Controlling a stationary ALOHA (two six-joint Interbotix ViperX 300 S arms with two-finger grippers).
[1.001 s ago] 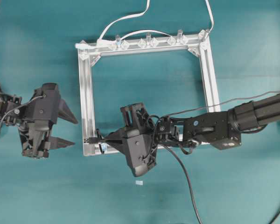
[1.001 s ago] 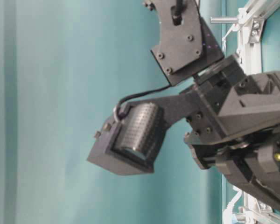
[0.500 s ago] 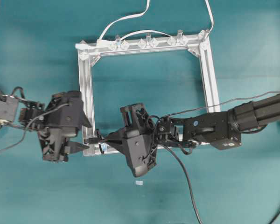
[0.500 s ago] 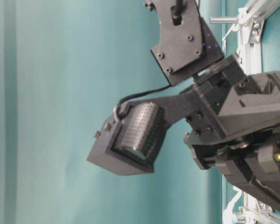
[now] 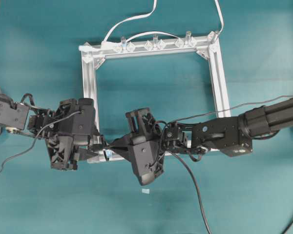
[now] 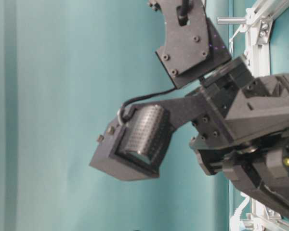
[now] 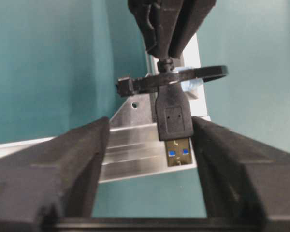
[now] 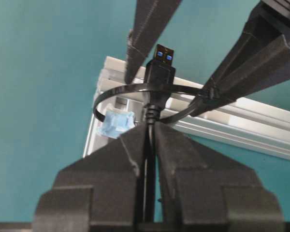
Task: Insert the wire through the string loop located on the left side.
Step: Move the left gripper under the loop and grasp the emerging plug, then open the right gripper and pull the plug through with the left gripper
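From overhead, the silver frame [image 5: 90, 97] lies in the middle on a teal table [image 5: 34, 48], with white cables [image 5: 132, 19] running off its top edge. The left gripper [image 5: 90, 145] sits at the frame's lower left corner; the right gripper [image 5: 110, 145] comes in from the right, nose to nose with it. The wire [image 5: 195, 190] trails from the right arm down to the bottom edge. The plug and loop are too small to make out here.

The table-level view is filled on the right by dark arm parts and a camera housing [image 6: 132, 144], teal behind, a strip of frame at the right edge. No fingertips show.

In the left wrist view, the left fingers [image 7: 72, 164] stand spread along the bottom, one on each side of the plug [image 7: 174, 121] and not touching it. The plug hangs in the centre, metal tip down, passing through the loop [image 7: 183, 77], and is gripped from above by the right gripper.

In the right wrist view, the right fingers [image 8: 121, 154] are pressed together on the wire just behind the plug, bottom centre. The plug pokes up past the loop, whose pale blue tag [image 8: 116, 123] sits on the frame at left.
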